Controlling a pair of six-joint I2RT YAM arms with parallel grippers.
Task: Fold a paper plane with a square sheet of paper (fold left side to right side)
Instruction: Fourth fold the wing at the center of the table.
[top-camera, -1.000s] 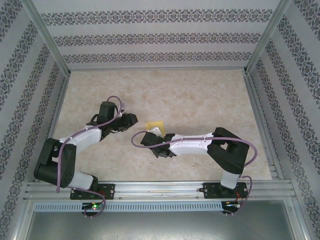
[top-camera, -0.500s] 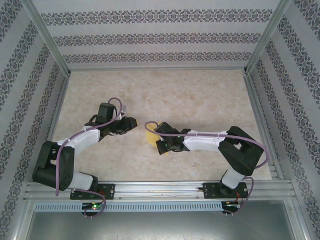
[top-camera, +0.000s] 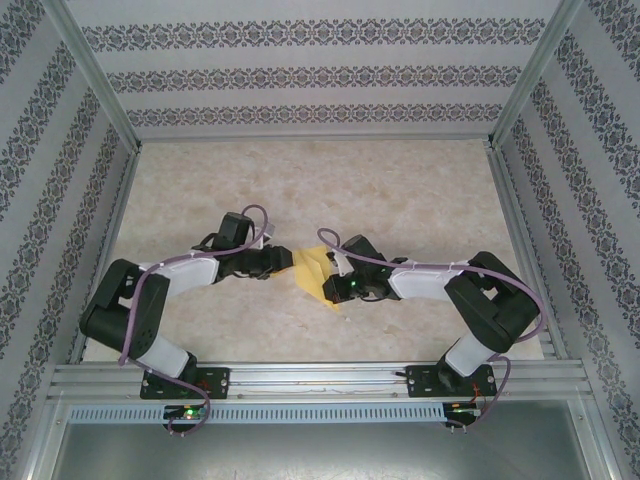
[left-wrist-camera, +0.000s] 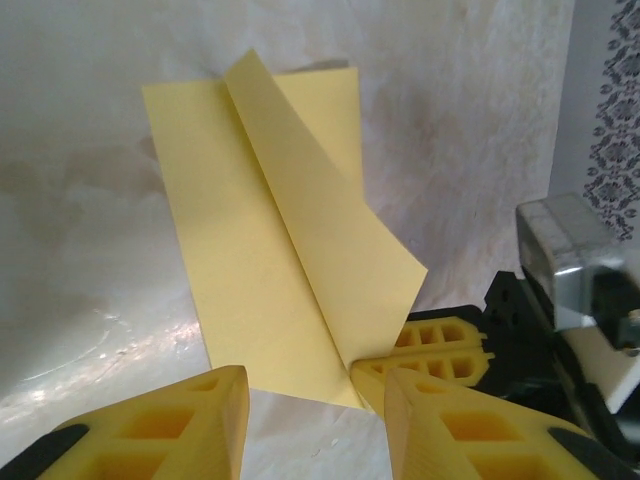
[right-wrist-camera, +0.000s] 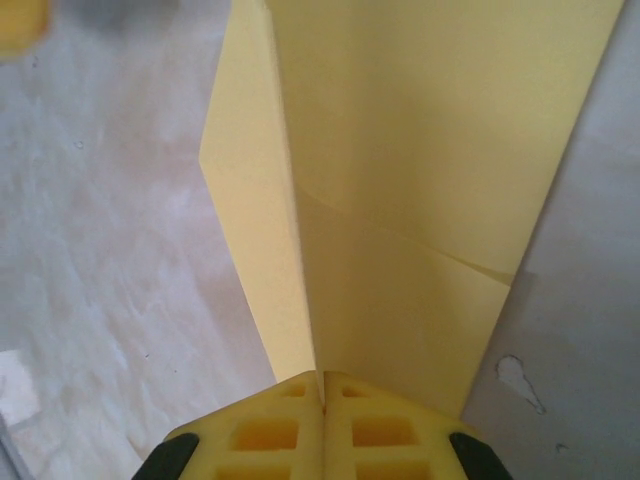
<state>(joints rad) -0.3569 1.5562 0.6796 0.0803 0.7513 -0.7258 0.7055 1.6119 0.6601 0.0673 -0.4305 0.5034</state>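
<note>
Presently: square sheet of paper (top-camera: 311, 268), part-folded, lies mid-table; my right gripper (right-wrist-camera: 322, 385), fingers pressed together, pinches its flap corner, and my left gripper (left-wrist-camera: 315, 385) stands spread at its left edge. Risk: a skewed pull slips the pinch, so the flap springs open and the crease runs crooked.

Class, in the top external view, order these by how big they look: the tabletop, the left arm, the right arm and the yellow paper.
1. tabletop, largest.
2. left arm and right arm: they look about alike, so unranked.
3. yellow paper, smallest.
</note>
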